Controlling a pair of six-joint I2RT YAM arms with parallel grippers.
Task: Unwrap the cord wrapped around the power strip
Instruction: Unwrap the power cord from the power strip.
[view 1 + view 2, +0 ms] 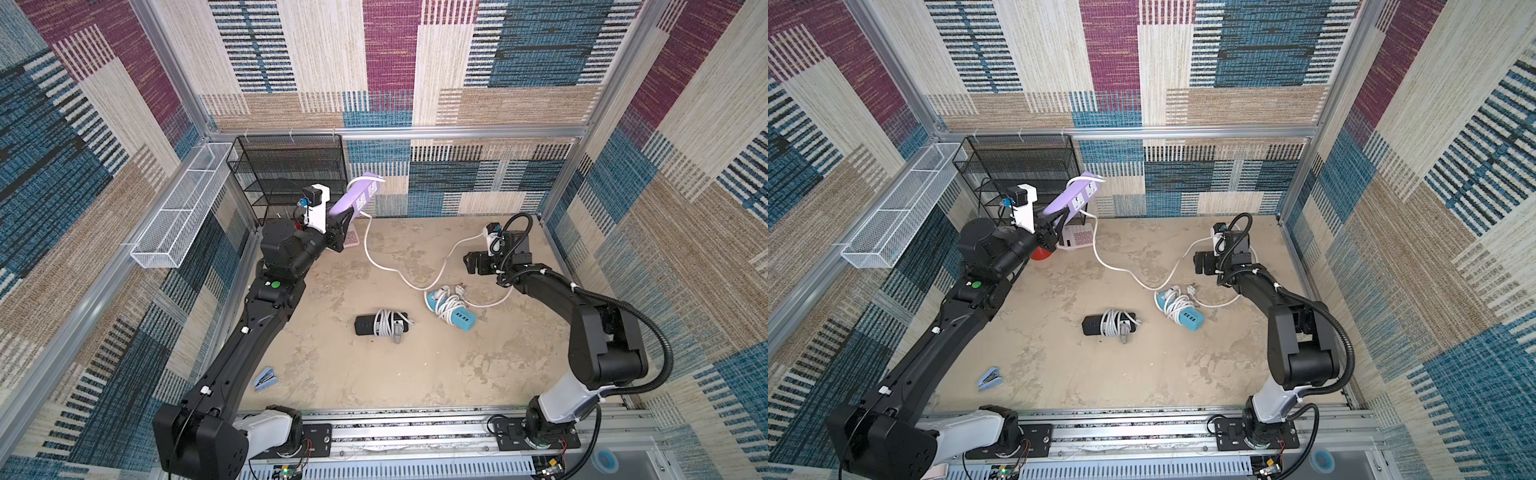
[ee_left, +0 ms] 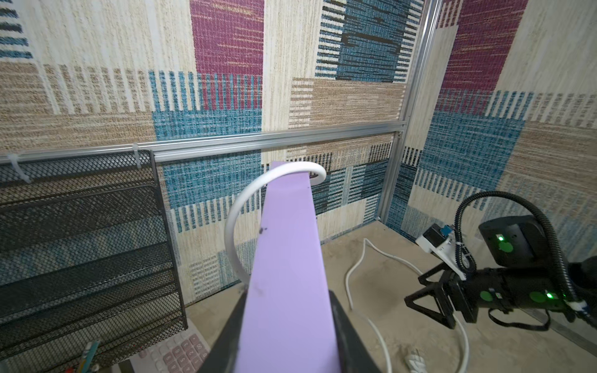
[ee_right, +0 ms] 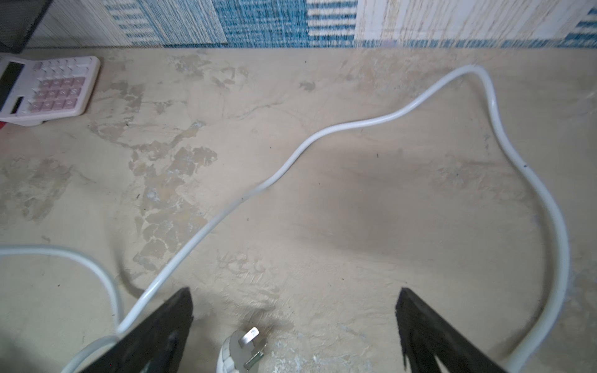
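My left gripper (image 1: 343, 222) (image 2: 287, 300) is shut on the near end of a purple power strip (image 1: 355, 195) (image 1: 1073, 197) (image 2: 287, 258), holding it tilted up above the table's back left. Its white cord (image 1: 368, 249) (image 2: 232, 226) arcs off the strip's far end, drops to the table and snakes loosely rightwards (image 3: 290, 158). The cord's plug (image 3: 240, 350) (image 1: 459, 287) lies on the table. My right gripper (image 1: 469, 264) (image 3: 294, 290) hovers open just above the plug, nothing between its fingers.
A blue strip (image 1: 451, 309) and a black strip (image 1: 381, 323), both wound with white cord, lie mid-table. A pink calculator (image 1: 1077, 237) and a black mesh rack (image 1: 291, 174) stand at the back left. A white wire basket (image 1: 178, 208) hangs on the left wall. A blue stapler (image 1: 264, 378) lies front left.
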